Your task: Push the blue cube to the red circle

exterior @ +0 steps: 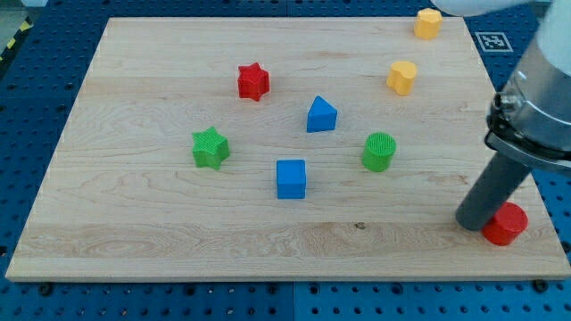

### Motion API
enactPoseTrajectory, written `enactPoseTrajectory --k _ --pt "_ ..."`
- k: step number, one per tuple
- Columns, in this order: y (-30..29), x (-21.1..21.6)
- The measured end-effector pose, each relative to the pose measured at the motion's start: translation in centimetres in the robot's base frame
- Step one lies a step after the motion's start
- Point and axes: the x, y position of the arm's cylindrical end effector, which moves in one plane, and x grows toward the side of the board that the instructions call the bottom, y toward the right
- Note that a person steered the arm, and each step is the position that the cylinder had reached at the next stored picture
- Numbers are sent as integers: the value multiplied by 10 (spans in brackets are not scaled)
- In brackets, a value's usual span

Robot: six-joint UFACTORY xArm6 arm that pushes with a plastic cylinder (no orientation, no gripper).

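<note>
The blue cube (291,178) sits near the middle of the wooden board (134,223). The red circle, a round red block (506,224), lies at the view's lower right, near the board's right edge. My tip (473,222) rests on the board right beside the red circle, on its left side, touching or nearly touching it. The tip is far to the right of the blue cube.
A blue triangular block (321,115) sits above the cube. A green round block (379,152) is to its right, a green star (211,148) to its left, a red star (253,81) higher up. Two yellow blocks (402,78) (428,23) lie at the upper right.
</note>
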Motion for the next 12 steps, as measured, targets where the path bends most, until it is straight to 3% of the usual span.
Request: enactPoseTrajectory --k 1,2,4,5,12 --pt "1 7" --pt "-56 16" --pt "-267 -6" --pt "-268 -62" --pt "-158 -34"
